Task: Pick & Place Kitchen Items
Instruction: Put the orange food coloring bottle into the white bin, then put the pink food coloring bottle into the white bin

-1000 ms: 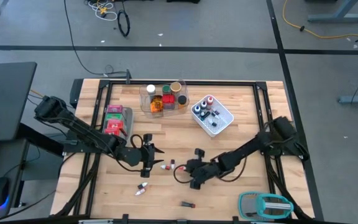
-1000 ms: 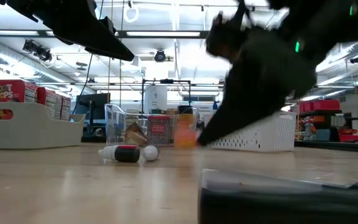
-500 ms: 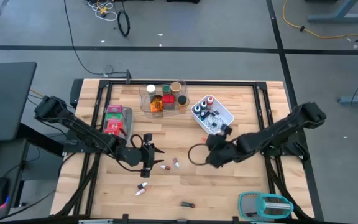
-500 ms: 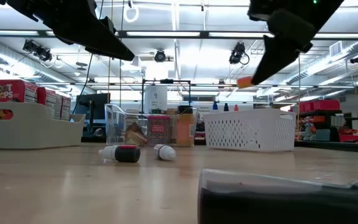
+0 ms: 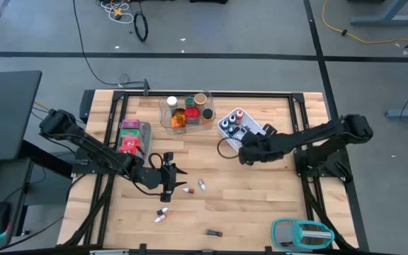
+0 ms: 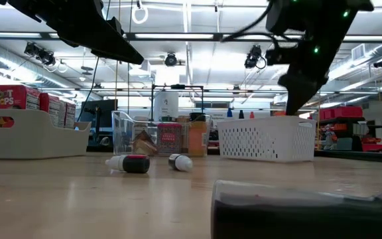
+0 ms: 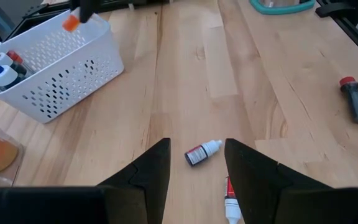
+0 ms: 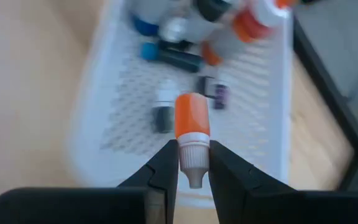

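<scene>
The right gripper (image 8: 194, 163) pinches a small orange vial (image 8: 192, 127) between its narrow jaws and hangs over the near edge of the white mesh basket (image 5: 255, 144), which already holds several small bottles and vials. The grip looks thin: the fingers catch only the pale end of the vial, and the orange body sticks out ahead of them. In my judgement the main risk is letting go too early. The vial sits above the basket's rim area rather than clearly over its middle, so a release here could bounce it off the wall and send it rolling across the table (image 5: 261, 198). A slip in that shallow pinch would do the same. Dropping from a height could also knock the upright bottles inside the basket.

The left gripper (image 7: 196, 163) waits well away from the basket, jaws moderately open and empty, hovering over a dark-banded vial (image 7: 202, 152) lying on the wood, with a red-marked vial (image 7: 230, 202) just beside it. Both are round and could roll if nudged.
</scene>
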Action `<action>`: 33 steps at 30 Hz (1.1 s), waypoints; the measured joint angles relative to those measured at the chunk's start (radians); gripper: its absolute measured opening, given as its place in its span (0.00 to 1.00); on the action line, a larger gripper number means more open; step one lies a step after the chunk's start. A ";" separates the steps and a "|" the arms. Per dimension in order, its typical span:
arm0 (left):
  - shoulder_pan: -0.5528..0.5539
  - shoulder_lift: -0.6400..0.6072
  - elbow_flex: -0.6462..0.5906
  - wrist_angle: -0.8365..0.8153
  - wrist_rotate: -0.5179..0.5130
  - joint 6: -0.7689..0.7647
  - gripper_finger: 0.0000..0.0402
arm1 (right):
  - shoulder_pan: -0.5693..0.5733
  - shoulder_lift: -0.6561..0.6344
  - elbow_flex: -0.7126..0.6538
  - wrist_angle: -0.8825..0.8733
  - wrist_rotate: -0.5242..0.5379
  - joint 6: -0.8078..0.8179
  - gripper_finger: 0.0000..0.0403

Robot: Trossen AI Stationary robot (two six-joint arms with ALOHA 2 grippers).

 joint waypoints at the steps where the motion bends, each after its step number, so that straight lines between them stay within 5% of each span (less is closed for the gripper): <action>1: 0.000 0.000 0.000 0.000 0.000 0.000 0.40 | -0.017 0.000 -0.010 0.003 0.009 -0.002 0.20; 8: 0.000 0.000 0.000 0.000 0.000 0.000 0.40 | -0.094 0.000 -0.036 0.037 -0.060 -0.043 0.30; 15: 0.000 0.000 0.000 0.000 0.000 0.000 0.40 | -0.116 0.000 -0.036 0.131 0.040 -0.086 0.43; 21: 0.000 0.000 0.000 0.001 0.000 0.009 0.40 | -0.094 0.000 -0.036 0.401 -0.081 -0.233 0.47; 28: 0.000 0.000 0.000 0.001 0.000 0.010 0.40 | -0.057 0.000 -0.036 0.757 -0.093 -0.365 0.45; 33: 0.000 0.000 0.000 0.001 0.000 0.010 0.40 | -0.017 0.021 -0.036 0.961 -0.274 -0.370 0.43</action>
